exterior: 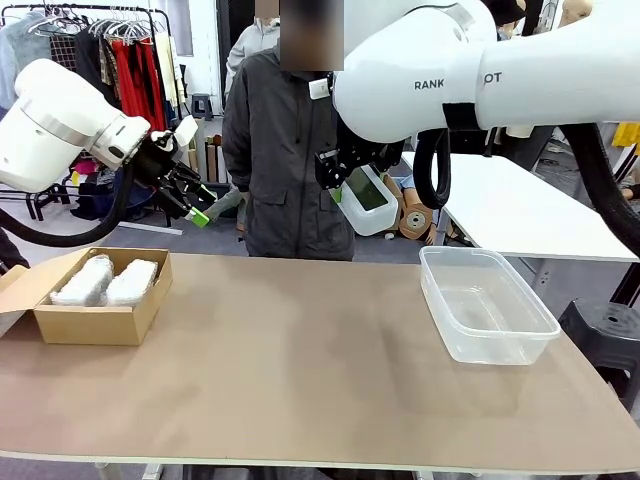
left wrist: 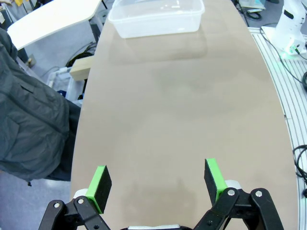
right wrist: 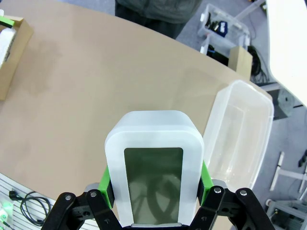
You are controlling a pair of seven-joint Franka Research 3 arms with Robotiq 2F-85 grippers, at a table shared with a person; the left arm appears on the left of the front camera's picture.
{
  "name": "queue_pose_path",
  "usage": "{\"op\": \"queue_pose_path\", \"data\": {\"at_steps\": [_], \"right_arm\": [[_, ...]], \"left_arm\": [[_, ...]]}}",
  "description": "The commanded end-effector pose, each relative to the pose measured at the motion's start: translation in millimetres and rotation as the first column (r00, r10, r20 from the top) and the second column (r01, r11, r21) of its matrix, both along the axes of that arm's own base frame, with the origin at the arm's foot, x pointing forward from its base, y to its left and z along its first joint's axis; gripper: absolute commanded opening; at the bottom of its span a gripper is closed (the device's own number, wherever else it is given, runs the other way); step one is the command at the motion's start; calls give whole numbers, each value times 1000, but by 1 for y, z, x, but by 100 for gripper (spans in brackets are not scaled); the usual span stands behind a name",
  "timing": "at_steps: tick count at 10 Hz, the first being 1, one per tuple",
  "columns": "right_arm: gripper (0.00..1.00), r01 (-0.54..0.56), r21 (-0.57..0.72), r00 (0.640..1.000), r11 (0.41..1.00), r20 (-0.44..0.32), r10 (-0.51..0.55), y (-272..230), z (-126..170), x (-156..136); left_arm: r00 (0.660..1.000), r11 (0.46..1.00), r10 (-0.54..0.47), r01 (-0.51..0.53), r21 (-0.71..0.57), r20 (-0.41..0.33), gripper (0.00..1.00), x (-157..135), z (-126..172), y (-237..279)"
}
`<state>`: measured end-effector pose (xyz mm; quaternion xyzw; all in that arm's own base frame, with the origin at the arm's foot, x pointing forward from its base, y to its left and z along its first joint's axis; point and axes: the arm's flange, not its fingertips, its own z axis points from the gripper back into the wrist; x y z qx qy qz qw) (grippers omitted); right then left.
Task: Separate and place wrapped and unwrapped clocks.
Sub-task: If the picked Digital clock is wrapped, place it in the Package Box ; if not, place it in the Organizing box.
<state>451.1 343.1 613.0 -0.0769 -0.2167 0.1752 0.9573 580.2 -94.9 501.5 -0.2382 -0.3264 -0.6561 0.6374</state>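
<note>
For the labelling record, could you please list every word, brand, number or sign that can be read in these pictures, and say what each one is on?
"RANK": on the white right arm, a cut-off brand name.
"OT": on the same arm, further right, also cut off.
Clock in the right hand: screen blank, no digits.
Cardboard box, the two bubble-wrapped bundles and the clear plastic tub: no readable print.

Cardboard box [exterior: 95, 322] left, clear plastic tub [exterior: 487, 305] right.
</note>
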Motion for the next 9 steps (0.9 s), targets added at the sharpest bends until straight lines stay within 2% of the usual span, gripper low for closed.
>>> {"op": "queue_pose_path", "data": {"at_steps": [1,5,7,9], "right_arm": [[0,1,-3,1000,1000,3,-1,-1,5,1],[0,0,0,1000,1000,0,0,0,0,0],[0,-173,29,985,984,21,173,-26,18,-11],[0,-231,-31,972,972,37,232,-61,23,-9]], "left_arm": [[1000,1000,-5,5,1,8,100,-1,1,1],[1000,1000,-5,5,1,8,100,-1,1,1],[1000,1000,-5,5,1,8,100,-1,1,1],[1000,1000,-5,5,1,8,100,-1,1,1]]}}
